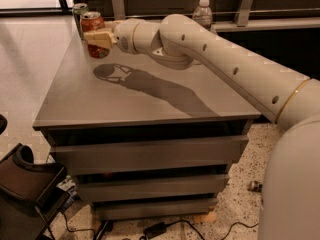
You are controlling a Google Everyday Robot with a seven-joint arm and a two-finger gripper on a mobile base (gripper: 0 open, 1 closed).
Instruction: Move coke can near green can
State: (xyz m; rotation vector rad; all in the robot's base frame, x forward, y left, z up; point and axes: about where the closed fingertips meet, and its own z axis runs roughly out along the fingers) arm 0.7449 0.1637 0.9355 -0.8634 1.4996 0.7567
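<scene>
Your tool (96, 38) is working at the far left corner of the counter (150, 104), its fingers (101, 38) clamping the coke can (92, 23) across the middle. The can is staying upright in the grip and appears to be hanging off the surface: its shadow (112, 73) is lying apart from it, nearer you on the grey top.

The green can (78, 10) is standing just behind the coke can, right by the far left corner and partly hidden by it. You cannot tell from this view whether the two are touching. Both cans are sitting close to the counter's left edge.

The white arm (225, 69) is reaching in from the lower right and crossing the right half of the counter on a diagonal. A broad stretch of grey top is lying open between the arm and the near edge. A water bottle (202, 11) is standing at the far edge behind the arm, well apart from the cans. A dark chair (25, 184) is sitting on the floor below the near left corner.
</scene>
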